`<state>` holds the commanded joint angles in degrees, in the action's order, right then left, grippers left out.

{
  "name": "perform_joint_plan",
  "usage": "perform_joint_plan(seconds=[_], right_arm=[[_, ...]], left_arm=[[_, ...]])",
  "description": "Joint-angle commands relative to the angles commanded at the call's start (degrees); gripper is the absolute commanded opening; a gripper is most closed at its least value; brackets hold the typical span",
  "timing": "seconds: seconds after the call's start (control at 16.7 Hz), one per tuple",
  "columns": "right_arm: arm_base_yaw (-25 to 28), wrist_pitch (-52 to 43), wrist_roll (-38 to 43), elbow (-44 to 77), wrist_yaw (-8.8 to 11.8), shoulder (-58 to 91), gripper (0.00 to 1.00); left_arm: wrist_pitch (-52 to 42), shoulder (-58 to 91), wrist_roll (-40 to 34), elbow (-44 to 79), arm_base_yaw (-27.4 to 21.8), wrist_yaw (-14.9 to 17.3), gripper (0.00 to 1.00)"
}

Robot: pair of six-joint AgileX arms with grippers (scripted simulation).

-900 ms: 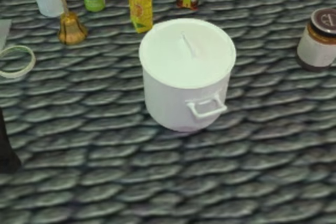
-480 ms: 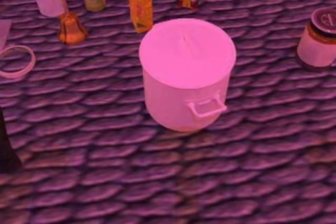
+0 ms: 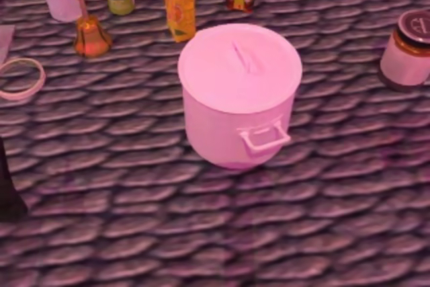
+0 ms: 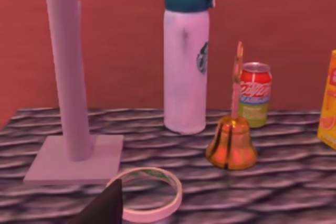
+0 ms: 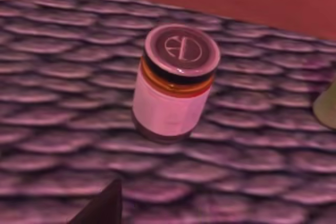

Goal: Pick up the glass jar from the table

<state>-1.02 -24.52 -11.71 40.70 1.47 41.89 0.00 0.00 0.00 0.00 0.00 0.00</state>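
Glass jar (image 3: 407, 50) stands upright at the table's (image 3: 134, 220) far right edge; only the right wrist view shows its whole lid. Neither gripper's opening can be told.

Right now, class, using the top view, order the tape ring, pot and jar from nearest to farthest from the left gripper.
Measured from the left gripper at the table's left edge:
1. tape ring, left edge, nearest.
2. pot, centre.
3. jar, right edge, farthest.
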Motion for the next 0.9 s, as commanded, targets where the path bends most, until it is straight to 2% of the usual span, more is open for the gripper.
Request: perform_joint_plan(seconds=[0.9], right_arm=[[-0.7, -48.0, -24.6, 88.6, 4.5, 83.9, 1.0]], left_arm=[[0.0, 0.0, 0.0, 0.0, 0.0, 0.0, 1.0]])
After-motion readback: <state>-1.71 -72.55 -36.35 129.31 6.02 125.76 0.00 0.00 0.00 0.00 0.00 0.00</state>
